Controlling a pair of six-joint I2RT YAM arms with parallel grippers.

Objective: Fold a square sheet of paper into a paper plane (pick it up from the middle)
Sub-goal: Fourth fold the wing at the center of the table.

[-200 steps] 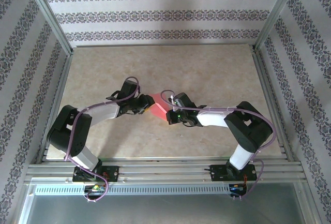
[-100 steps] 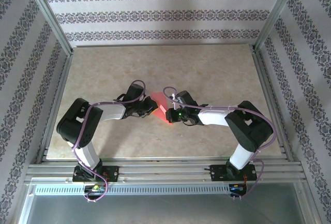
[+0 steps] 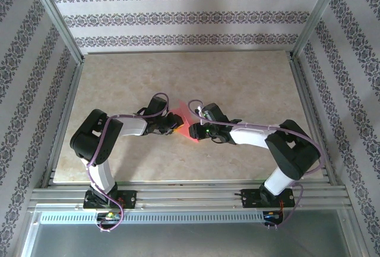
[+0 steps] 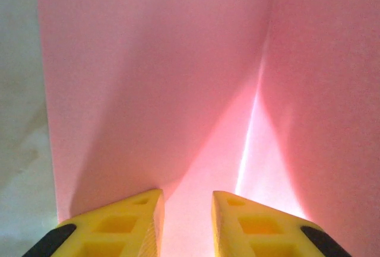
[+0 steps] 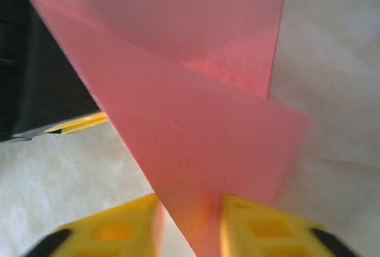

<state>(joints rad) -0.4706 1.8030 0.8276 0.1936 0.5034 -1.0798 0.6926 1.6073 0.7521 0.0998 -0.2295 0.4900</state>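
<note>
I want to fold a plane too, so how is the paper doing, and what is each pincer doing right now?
paper: partly folded and creased, one flap lying slantwise over the rest, not yet a plane.
left pincer: open a little, paper right in front of the gap.
right pincer: open a little, paper showing in the gap.

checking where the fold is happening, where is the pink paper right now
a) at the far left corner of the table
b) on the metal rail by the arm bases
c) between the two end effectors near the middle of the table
c: the top view shows the pink paper between the left end effector and the right end effector, near the middle of the table.
</note>
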